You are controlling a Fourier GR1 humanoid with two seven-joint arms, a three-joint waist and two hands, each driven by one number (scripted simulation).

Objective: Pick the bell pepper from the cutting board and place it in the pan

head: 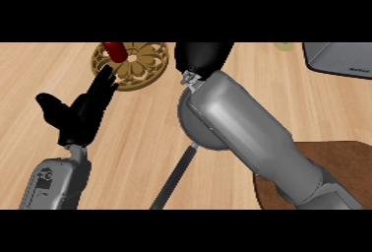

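Note:
My right forearm (240, 133) runs diagonally up the middle, and its black hand (203, 55) reaches the view's top edge; its fingers are cut off there. Under the forearm lies the grey pan (190, 129), mostly hidden, with its dark handle (174, 179) pointing toward the lower edge. A corner of the brown cutting board (341, 160) shows at the lower right, with nothing visible on its bare part. No bell pepper shows clearly. My left hand (78, 115) rests open at the left, fingers up, holding nothing.
A round gold ornamented plate (134, 69) sits at the top left with a red object (113, 50) on it, just beyond my left fingertips. A grey appliance corner (340, 58) is at the top right. A small yellow-green thing (285, 46) peeks in at the top edge.

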